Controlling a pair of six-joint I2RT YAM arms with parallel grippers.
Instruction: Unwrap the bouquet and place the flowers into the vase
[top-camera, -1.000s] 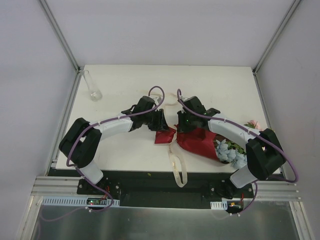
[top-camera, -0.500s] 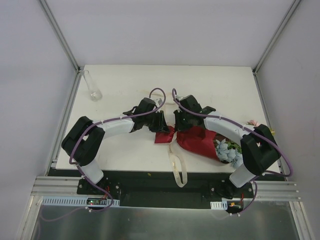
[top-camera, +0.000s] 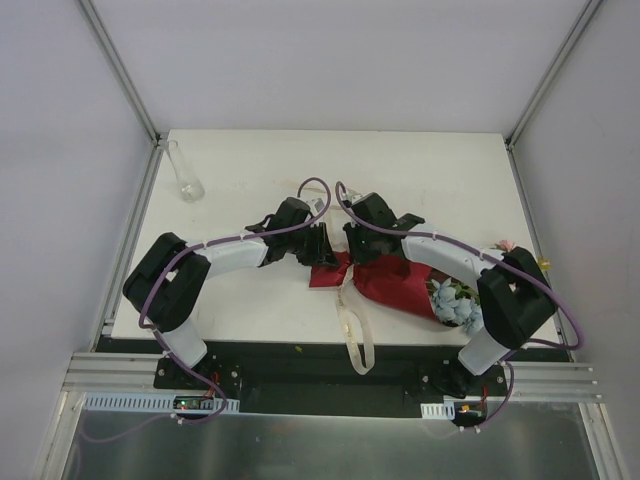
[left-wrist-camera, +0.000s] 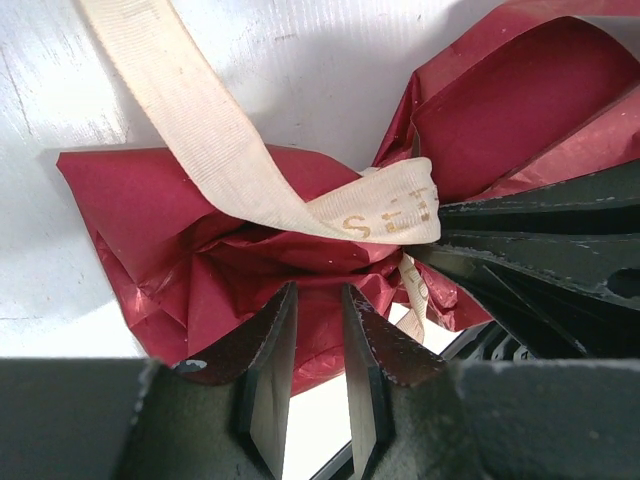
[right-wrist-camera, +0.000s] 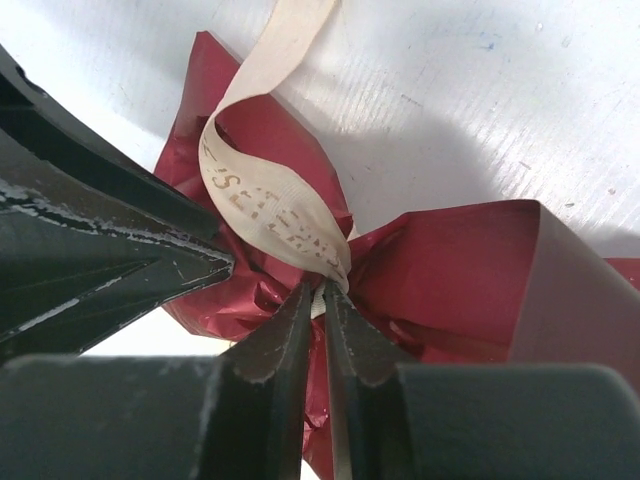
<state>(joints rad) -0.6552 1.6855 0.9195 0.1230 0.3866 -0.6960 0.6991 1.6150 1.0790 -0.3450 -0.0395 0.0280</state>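
Note:
The bouquet lies on its side near the table's front edge, its dark red wrapping paper crumpled at the tied neck. Pale blue flowers stick out at its right end, partly under my right arm. A cream ribbon loops round the neck, and its loose tail hangs over the front edge. My left gripper is slightly open at the crumpled paper below the neck. My right gripper is shut on the ribbon at the knot. The two grippers nearly touch. The clear glass vase stands far back left.
A pink bloom shows by the table's right edge behind my right arm. The white table ends in metal frame rails at both sides. The front edge runs just below the bouquet.
My right gripper has shifted and turned slightly at the bouquet's neck, close to the left gripper. The left gripper has settled lower onto the paper tail. The bouquet has barely shifted.

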